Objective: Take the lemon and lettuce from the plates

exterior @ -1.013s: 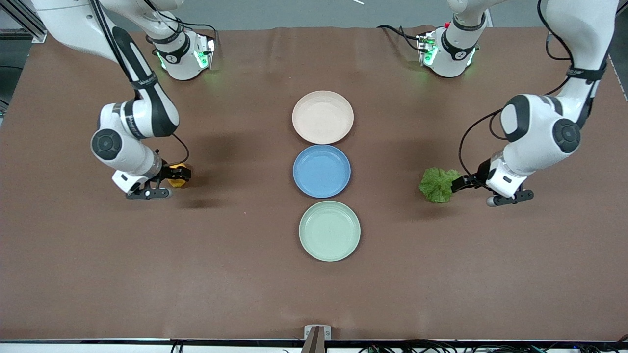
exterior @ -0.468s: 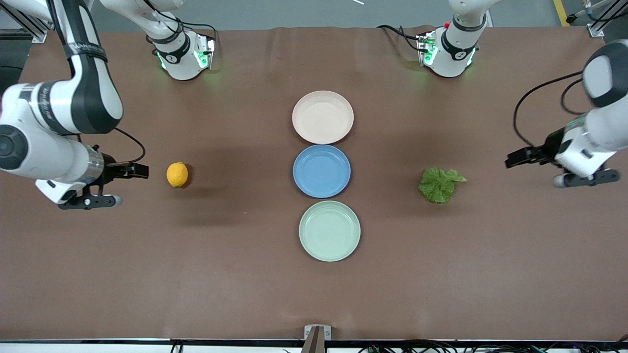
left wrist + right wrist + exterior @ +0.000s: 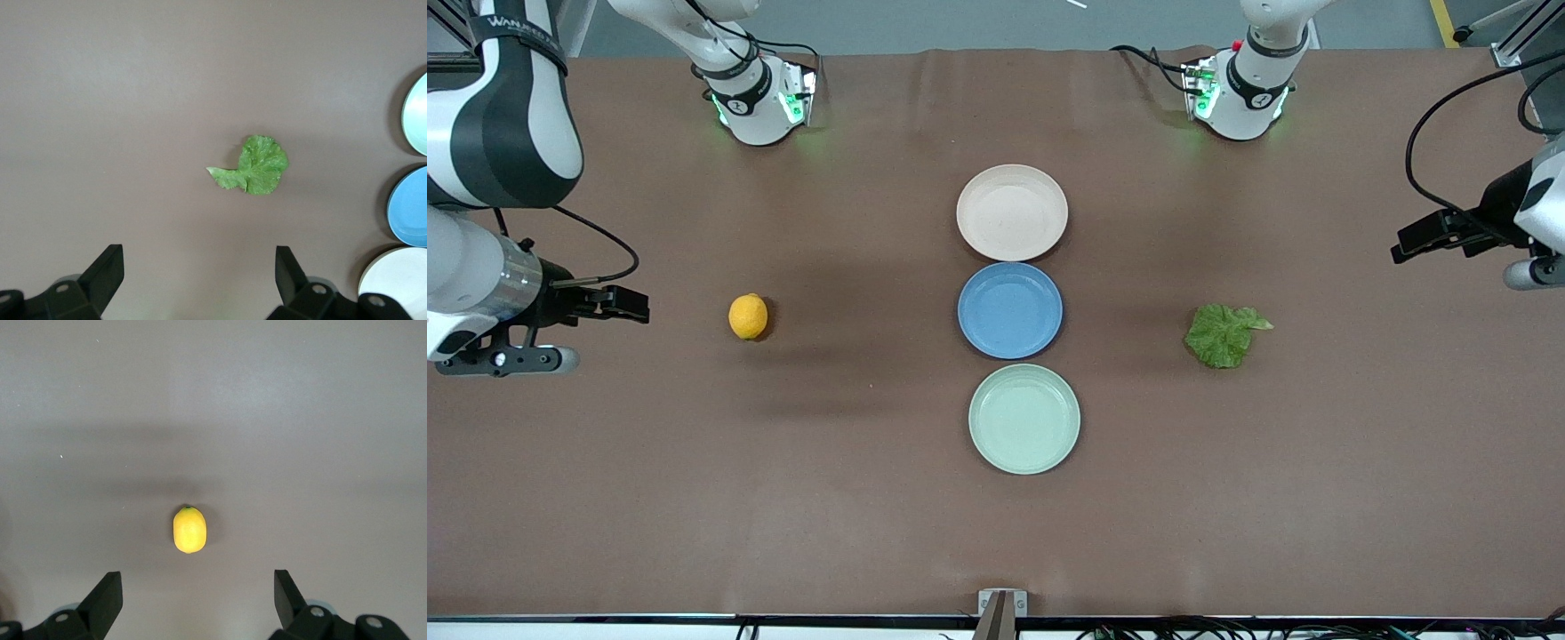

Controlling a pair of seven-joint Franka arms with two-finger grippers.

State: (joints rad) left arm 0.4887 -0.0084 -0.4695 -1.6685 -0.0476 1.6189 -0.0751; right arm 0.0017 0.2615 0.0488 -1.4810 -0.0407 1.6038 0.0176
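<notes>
The lemon [image 3: 748, 316] lies on the brown table toward the right arm's end, off any plate; it also shows in the right wrist view [image 3: 190, 529]. The lettuce [image 3: 1223, 334] lies on the table toward the left arm's end, and in the left wrist view [image 3: 257, 167]. The beige-pink plate [image 3: 1011, 212] and the mint green plate [image 3: 1024, 418] are empty. My right gripper [image 3: 624, 305] is open and empty, raised at the table's end, apart from the lemon. My left gripper [image 3: 1421, 242] is open and empty, raised at its end, apart from the lettuce.
An empty blue plate [image 3: 1009, 310] sits between the two task plates in a line down the table's middle. Both arm bases [image 3: 760, 93] stand along the edge farthest from the front camera. Bare table surrounds the lemon and the lettuce.
Both grippers have let go, the right of the lemon and the left of the lettuce. Both have risen and drawn back toward their ends of the table. Lemon and lettuce stay on the table.
</notes>
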